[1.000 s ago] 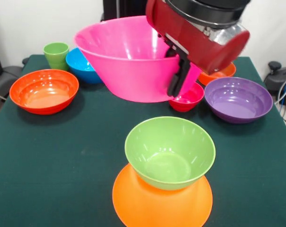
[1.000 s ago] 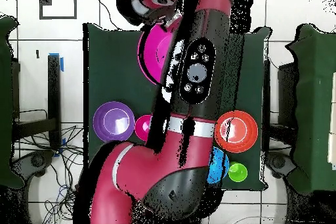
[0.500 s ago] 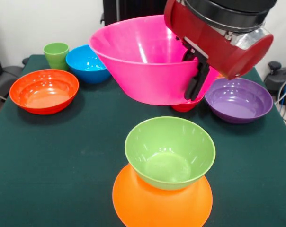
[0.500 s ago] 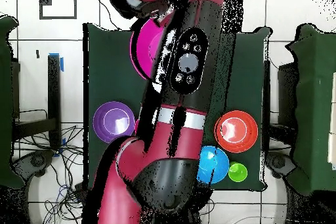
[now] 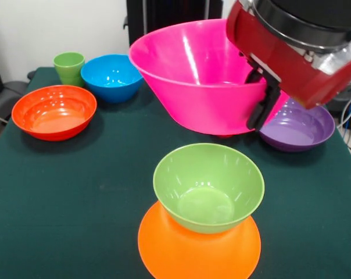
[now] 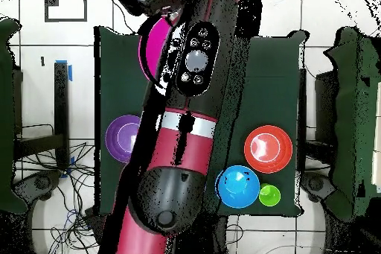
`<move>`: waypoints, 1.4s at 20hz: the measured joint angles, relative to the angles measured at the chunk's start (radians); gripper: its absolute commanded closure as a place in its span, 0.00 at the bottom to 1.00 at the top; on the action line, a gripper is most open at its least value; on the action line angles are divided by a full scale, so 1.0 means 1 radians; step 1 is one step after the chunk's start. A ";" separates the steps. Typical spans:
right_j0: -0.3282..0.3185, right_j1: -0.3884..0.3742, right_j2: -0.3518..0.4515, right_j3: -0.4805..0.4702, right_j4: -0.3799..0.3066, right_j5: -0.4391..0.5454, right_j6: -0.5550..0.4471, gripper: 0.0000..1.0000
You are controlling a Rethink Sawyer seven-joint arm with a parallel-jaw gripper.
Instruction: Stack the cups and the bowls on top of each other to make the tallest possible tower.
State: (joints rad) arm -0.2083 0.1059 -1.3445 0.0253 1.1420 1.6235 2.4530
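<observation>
Gripper (image 5: 262, 110) clamped on the right-hand rim of the large pink bowl (image 5: 204, 75), one dark finger visible on the outer wall, the other presumably inside. Bowl held mouth-up and clear of the table (image 5: 76, 174), tilted slightly, probably to carry it over the other items without contact.

Front view:
- Green bowl (image 5: 208, 187) seated mouth-up on the upturned orange bowl (image 5: 199, 250) at the near edge; together the start of the tower, placed well apart from the loose stock to leave room for approach.
- Pink bowl suspended beyond and above the tower, not yet over it. Judged step: transport toward the stack (rim wider than the green bowl, so seating likely to be loose and prone to tipping).
- Light-green cup (image 5: 69, 67) at the far left corner, just beside the blue bowl (image 5: 113, 77); red-orange bowl (image 5: 54, 111) in front of both.
- Purple bowl (image 5: 300, 125) at right, partly hidden behind the pink bowl and the wrist.

Overhead view:
- Arm (image 6: 186, 117) laid across the table centre, hiding the tower and most of the pink bowl (image 6: 154, 45).
- Purple bowl (image 6: 123, 138) at left; red-orange bowl (image 6: 267, 148), blue bowl (image 6: 238, 185) and cup (image 6: 269, 194) grouped at right, near the base.
- Gripper itself not distinguishable from above.
</observation>
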 measured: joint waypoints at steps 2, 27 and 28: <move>-0.009 0.012 -0.085 0.000 0.079 0.000 0.000 1.00; -0.043 0.054 -0.483 0.005 0.385 0.000 0.000 1.00; -0.046 0.054 -0.493 0.006 0.395 0.000 0.000 1.00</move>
State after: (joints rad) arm -0.2539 0.1598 -1.8371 0.0308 1.5365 1.6233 2.4530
